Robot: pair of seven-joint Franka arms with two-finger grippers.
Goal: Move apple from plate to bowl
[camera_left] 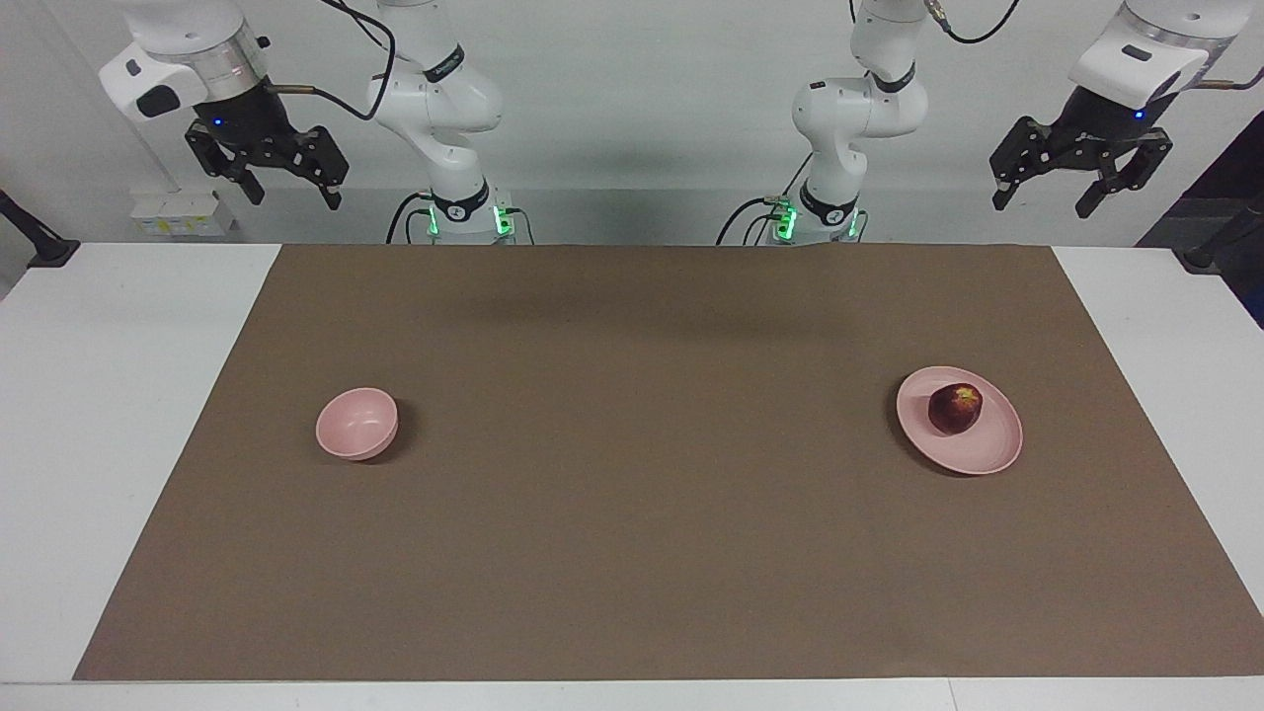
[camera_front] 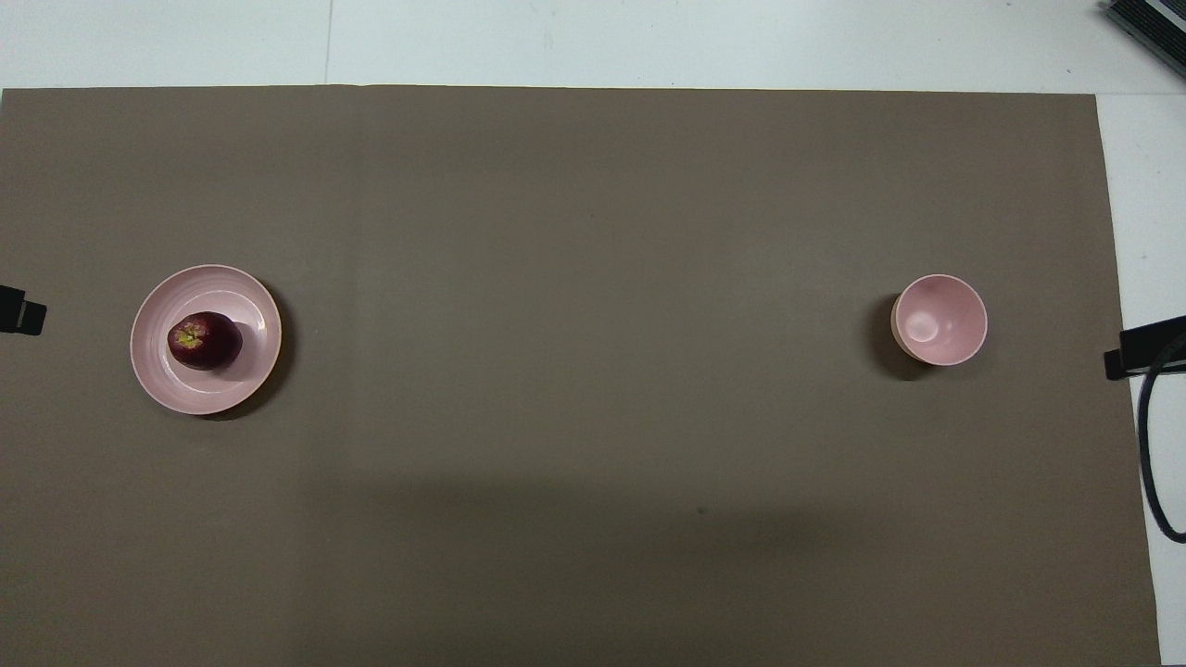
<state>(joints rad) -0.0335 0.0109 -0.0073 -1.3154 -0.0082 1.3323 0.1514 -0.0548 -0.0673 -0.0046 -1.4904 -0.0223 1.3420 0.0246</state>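
A small dark red apple (camera_left: 955, 409) (camera_front: 204, 340) rests on the flat pink plate (camera_left: 973, 462) (camera_front: 199, 398) toward the left arm's end of the table. The small, light pink bowl (camera_left: 356, 424) (camera_front: 939, 320) stands empty toward the right arm's end, about as near to the robots as the plate. My left gripper (camera_left: 1042, 205) hangs open and high up at the left end of the table, well above and away from the plate. The right gripper (camera_left: 294, 197) is likewise open, raised at the right end, holding nothing. Both arms wait.
A brown mat (camera_left: 632, 513) covers most of the white table (camera_left: 118, 395), and the plate and bowl stand on it. The two arm bases (camera_left: 464, 212) (camera_left: 820, 217) stand at the mat's edge nearest the robots. A black cable (camera_front: 1149, 463) loops at the right arm's end.
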